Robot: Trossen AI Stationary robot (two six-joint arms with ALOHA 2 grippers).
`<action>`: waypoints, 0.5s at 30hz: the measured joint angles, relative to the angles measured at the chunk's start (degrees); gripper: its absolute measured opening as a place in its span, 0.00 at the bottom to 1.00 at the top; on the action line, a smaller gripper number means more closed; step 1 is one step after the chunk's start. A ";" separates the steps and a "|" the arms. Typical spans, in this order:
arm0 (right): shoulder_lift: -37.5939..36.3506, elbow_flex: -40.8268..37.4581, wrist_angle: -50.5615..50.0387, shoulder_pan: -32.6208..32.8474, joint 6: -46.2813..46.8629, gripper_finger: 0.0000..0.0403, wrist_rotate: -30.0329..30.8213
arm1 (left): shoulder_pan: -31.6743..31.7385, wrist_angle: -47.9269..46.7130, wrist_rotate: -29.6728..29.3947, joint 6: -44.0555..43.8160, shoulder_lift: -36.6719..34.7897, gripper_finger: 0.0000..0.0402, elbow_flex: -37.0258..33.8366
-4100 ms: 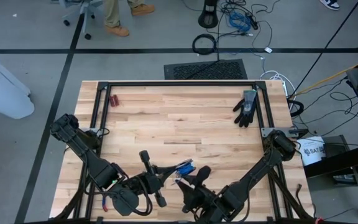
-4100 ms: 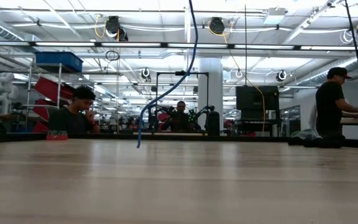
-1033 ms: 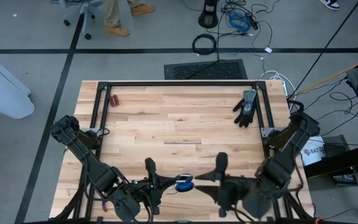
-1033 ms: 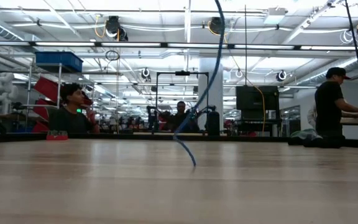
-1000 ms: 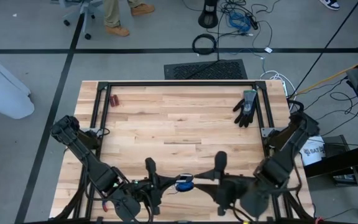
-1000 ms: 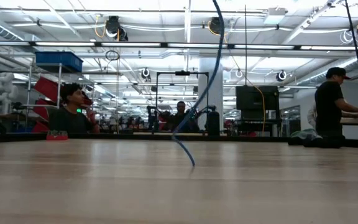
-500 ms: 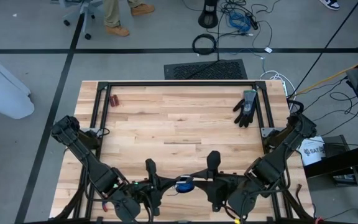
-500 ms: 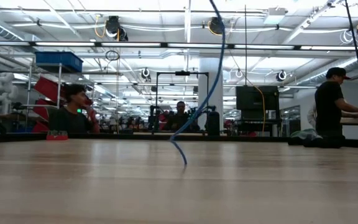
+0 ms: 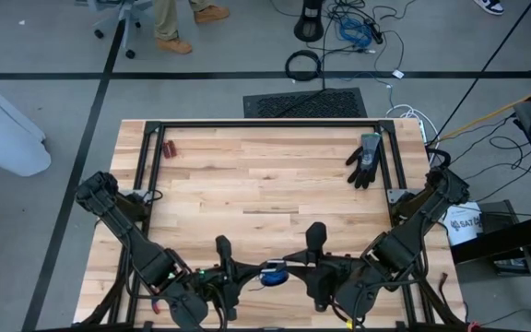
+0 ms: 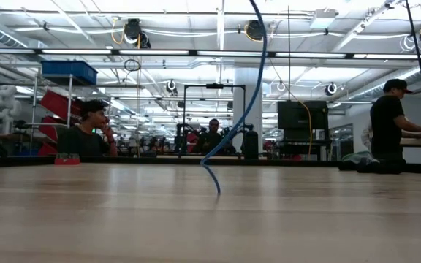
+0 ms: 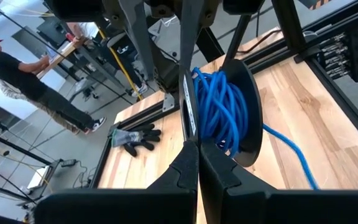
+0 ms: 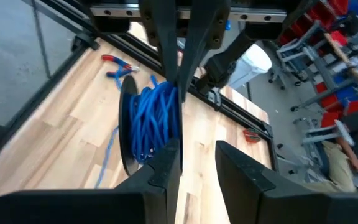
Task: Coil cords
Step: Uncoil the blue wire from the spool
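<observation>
Blue cord coil point(image 9: 272, 273) held up at desk point(image 9: 265, 175) 6 o'clock edge, between both arms. Left end effector point(image 11: 197, 163) pressed together, pinching the coil. Right end effector point(image 12: 194, 157) slightly spread, one finger touching the coil. A loose end point(image 10: 214, 172) dangles to the desk. Black glove point(image 9: 365, 159) at 2 o'clock.

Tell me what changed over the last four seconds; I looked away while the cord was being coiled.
The right gripper swung in from beside the coil to face the left gripper, its fingers closing toward the blue cord coil between them. The cord's hanging tail shifted toward the picture's right in the low view. The left gripper stayed shut; the black glove and red-handled pliers did not move.
</observation>
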 joint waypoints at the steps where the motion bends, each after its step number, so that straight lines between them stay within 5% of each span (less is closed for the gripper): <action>1: 0.00 0.00 0.02 -0.02 -0.10 0.22 -0.63 | 0.00 0.02 0.02 0.00 0.00 0.01 0.00; 15: 1.81 0.00 0.13 -0.28 -1.39 0.22 -1.37 | 0.04 0.87 0.44 0.07 0.00 0.01 0.02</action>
